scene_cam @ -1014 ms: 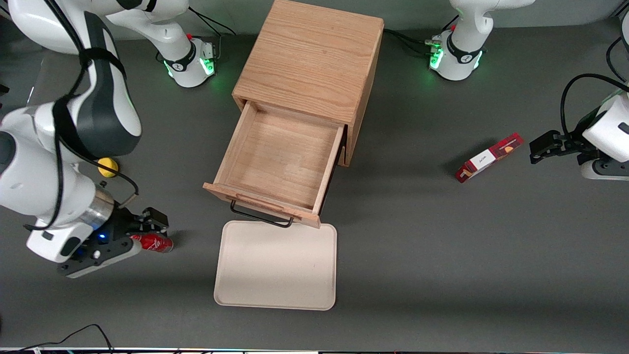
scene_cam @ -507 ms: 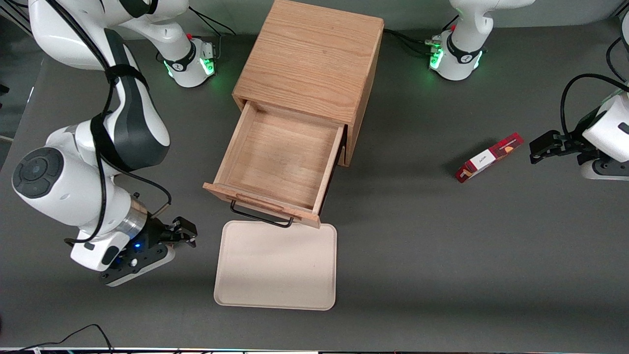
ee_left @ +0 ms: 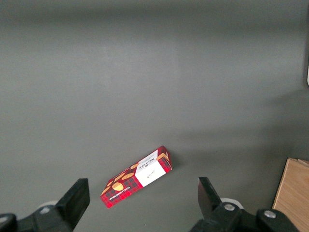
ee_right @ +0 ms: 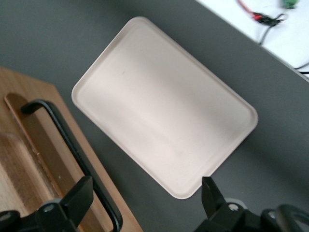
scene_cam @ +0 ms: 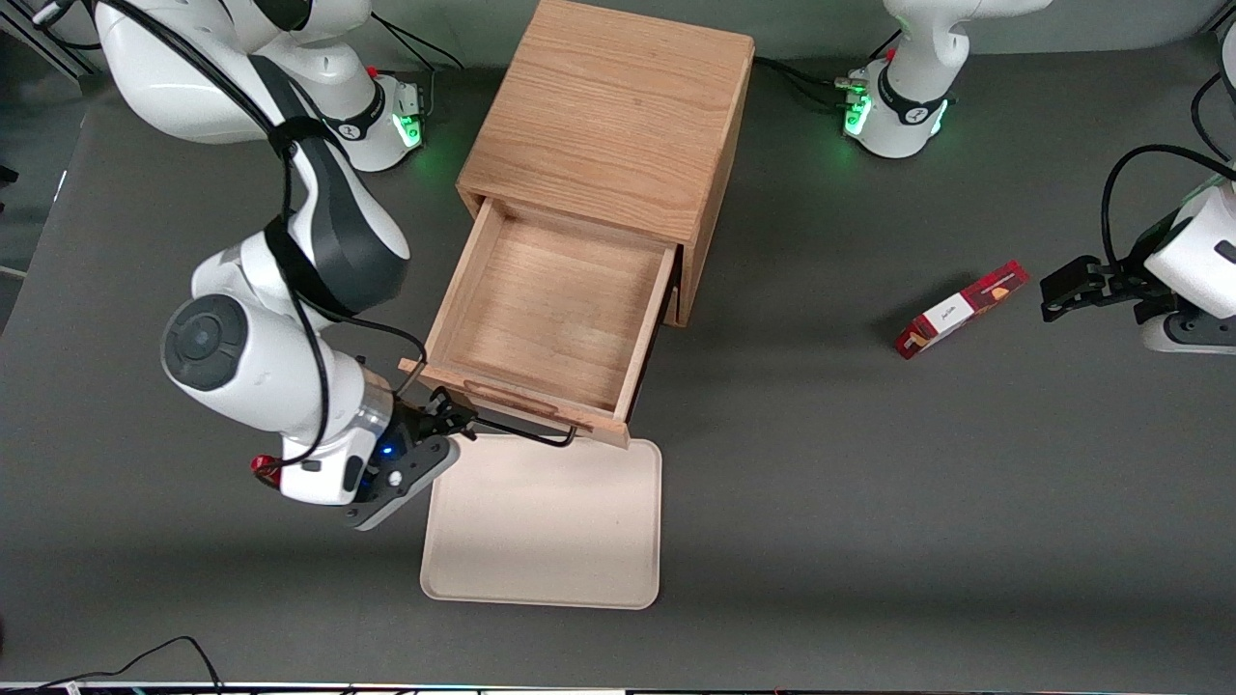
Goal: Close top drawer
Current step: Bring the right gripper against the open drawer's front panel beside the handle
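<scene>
The only printed thing here is the red tartan carton [scene_cam: 960, 309] lying on the dark grey counter [scene_cam: 869, 483] toward the parked arm's end; it's showing a white label panel and some biscuit-looking artwork in the left wrist view [ee_left: 136, 177], but the lettering is too small for me to read, so no brand from me.

The top drawer [scene_cam: 550, 319] is sitting pulled well out of the light-oak cabinet [scene_cam: 618, 125], its inside bare wood; its sliding axis is running from the cabinet toward the front camera, slightly skewed toward the working arm's end, and its front panel is facing the front camera. The black wire handle [scene_cam: 517, 430] is hanging off that front panel with the raised wooden strip [scene_cam: 512, 398] just above it; in the right wrist view the handle [ee_right: 72, 145] and strip [ee_right: 38, 140] are running side by side along the panel.

The gripper [scene_cam: 446, 413] is hovering at the drawer front's corner toward the working arm's end, right by that end of the handle and above the near corner of the cream tray [scene_cam: 543, 526]; its fingers [ee_right: 75, 198] are spread wide with nothing between them, straddling part of the handle and the tray edge [ee_right: 164, 106] in the wrist view. The tray is lying flat on the counter just in front of the drawer, its edge a little clear of the handle.
</scene>
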Robot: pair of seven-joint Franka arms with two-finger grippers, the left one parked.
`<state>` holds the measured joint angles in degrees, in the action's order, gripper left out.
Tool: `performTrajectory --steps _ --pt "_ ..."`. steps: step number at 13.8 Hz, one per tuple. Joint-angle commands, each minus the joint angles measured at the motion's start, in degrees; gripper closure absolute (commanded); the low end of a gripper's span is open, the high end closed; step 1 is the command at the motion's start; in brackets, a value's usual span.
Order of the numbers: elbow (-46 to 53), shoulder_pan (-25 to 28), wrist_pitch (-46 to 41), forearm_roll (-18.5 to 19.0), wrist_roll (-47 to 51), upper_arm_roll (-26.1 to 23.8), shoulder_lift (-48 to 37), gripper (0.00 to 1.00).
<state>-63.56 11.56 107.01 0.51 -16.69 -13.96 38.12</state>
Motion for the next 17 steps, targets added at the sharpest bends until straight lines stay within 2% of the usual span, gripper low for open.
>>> performTrajectory --steps 1,6,12,17 --pt "1.77 -0.84 -1.97 -1.38 -6.75 -1.68 1.78 0.0" --pt "0.11 -0.93 -2.42 -2.96 -9.67 -2.3 2.75 0.0" --pt "-1.92 -1.19 -2.42 -3.32 -11.96 -2.47 3.01 0.0" --pt "-3.85 -1.02 -4.09 -3.14 -11.96 -4.49 2.93 0.0"
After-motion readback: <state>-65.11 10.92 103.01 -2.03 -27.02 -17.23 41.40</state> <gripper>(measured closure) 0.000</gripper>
